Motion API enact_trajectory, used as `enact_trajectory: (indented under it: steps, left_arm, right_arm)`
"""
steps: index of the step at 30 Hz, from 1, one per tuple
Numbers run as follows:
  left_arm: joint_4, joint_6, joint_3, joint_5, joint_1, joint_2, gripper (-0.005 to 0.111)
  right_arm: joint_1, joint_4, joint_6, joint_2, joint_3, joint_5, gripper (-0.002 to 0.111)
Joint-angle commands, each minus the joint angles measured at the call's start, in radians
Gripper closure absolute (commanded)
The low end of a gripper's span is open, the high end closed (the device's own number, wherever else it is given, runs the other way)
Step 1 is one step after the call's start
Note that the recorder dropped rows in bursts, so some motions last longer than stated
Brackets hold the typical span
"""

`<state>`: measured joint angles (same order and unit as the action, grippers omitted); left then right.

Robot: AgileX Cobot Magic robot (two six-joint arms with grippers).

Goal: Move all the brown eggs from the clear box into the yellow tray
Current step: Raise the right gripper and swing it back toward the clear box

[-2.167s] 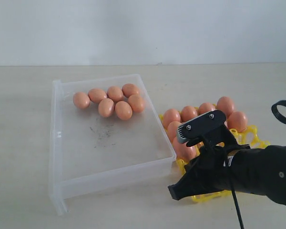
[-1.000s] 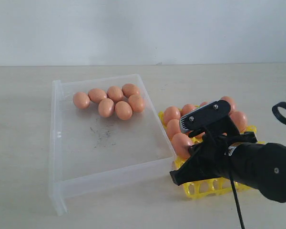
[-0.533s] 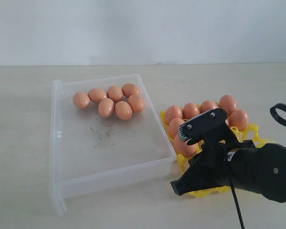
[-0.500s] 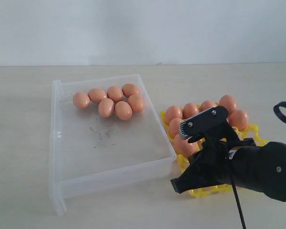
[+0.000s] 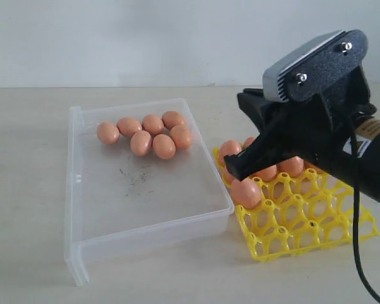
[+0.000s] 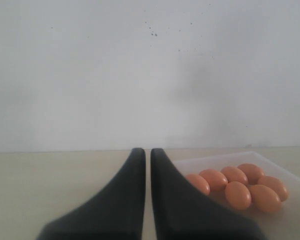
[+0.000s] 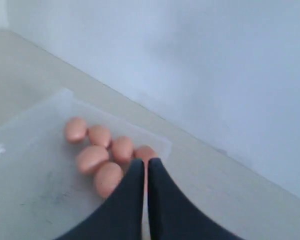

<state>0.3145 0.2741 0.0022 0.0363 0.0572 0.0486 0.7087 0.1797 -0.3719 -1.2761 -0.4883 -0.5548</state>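
The right arm hangs raised over the yellow tray [image 5: 304,221]. Its right gripper [image 5: 235,168] points nearly level toward the clear box [image 5: 145,190], jaws pressed together on nothing. The left gripper [image 6: 144,150], seen only in its wrist view, is likewise closed and empty. A small label [image 5: 366,127] on the arm is unreadable. Seven brown eggs [image 5: 164,146] cluster at the box's far end; only the exterior view shows more in the tray.

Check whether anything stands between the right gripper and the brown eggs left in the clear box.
Nothing visible does. The right gripper, shut and empty, hangs over the yellow tray's box-side edge; only open air and the clear box's low side wall lie between it and the seven brown eggs at the box's far end.
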Motion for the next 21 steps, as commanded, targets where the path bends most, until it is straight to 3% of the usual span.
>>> enact_trajectory:
  steps: [1,3,7,15,21]
  left_arm:
    - [0.005,0.005,-0.002,0.016,0.003,0.004,0.103]
    - [0.005,0.005,-0.002,0.016,0.003,0.004,0.103]
    - [0.005,0.005,-0.002,0.016,0.003,0.004,0.103]
    - [0.005,0.005,-0.002,0.016,0.003,0.004,0.103]
    - [0.005,0.005,-0.002,0.016,0.003,0.004,0.103]
  right_arm:
    - [0.001,-0.484,0.224,-0.037,-0.001,-0.09,0.109]
    - [0.001,-0.631,0.226,-0.067,-0.001,-0.155,0.109]
    - [-0.001,-0.614,0.144,-0.13,-0.001,-0.193,0.109]
    - [-0.001,-0.18,-0.314,-0.248,-0.001,-0.188,0.109]
    - [-0.001,-0.119,-0.249,-0.259,-0.001,-0.284,0.109]
